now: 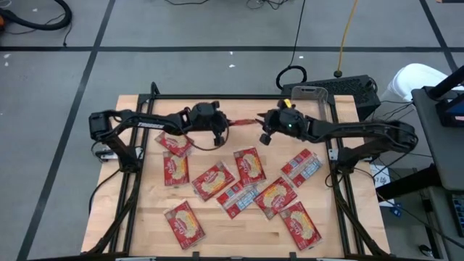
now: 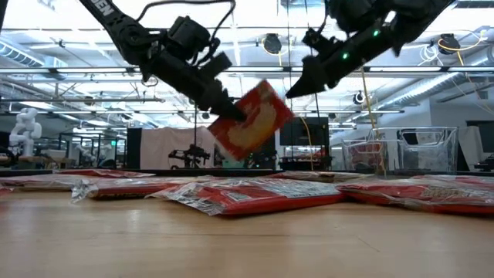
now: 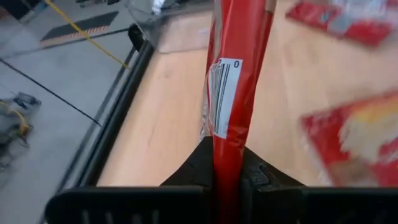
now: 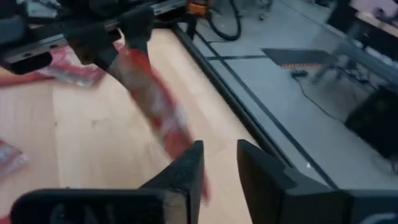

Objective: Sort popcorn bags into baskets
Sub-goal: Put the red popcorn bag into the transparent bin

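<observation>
Handover above the table (image 1: 145, 210): the left tool (image 2: 231, 113) is clenched on one popcorn bag (image 2: 253, 120), held in mid-air; the right tool (image 2: 297, 86) stands released just beside it. Only the left wrist view shows the bag's barcode label (image 3: 225, 93). Red packet, cream oval. Other bags (image 1: 250, 165) lie flat on the table; a clear basket (image 2: 401, 150) shows in the low view.
</observation>
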You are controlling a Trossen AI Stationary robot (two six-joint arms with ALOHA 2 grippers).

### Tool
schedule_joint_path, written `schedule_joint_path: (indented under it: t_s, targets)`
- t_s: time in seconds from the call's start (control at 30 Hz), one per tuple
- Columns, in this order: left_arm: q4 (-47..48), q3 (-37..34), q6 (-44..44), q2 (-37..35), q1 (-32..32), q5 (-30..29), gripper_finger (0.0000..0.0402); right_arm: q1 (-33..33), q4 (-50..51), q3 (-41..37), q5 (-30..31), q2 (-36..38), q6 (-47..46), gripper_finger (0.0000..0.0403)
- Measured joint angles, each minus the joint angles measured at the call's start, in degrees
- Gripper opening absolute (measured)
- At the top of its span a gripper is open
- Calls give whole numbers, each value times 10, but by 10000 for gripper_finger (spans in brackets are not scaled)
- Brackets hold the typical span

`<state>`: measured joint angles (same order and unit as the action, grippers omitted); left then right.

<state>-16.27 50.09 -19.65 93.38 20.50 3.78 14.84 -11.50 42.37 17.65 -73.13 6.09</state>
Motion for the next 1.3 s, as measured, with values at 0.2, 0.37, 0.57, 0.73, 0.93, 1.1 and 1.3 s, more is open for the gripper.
schedule_joint_path:
  t_s: [0.2, 0.37, 0.57, 0.73, 0.93, 1.1, 1.3]
  targets:
    - [-17, 0, 112, -10, -5, 19, 32, -64, 35, 0, 48, 21, -89, 126]
    - [-31, 0, 170, -10, -25, 46, 21, -115, 37, 0, 58, 15, -127, 151]
    - [-96, 0, 224, -9, -58, 64, 21, -155, 82, 0, 96, 24, -161, 171]
    - [-113, 0, 228, -10, -89, 67, 28, -180, 180, -1, 96, 59, -205, 172]
    - [-180, 0, 221, -9, -118, 63, 20, -188, 240, -1, 90, 122, -204, 175]
    - [-240, 0, 189, -9, -128, 61, 31, -186, 248, -1, 61, 187, -132, 183]
    - [-319, 0, 180, 25, -118, 56, 23, -168, 239, -1, 27, 244, -76, 207]
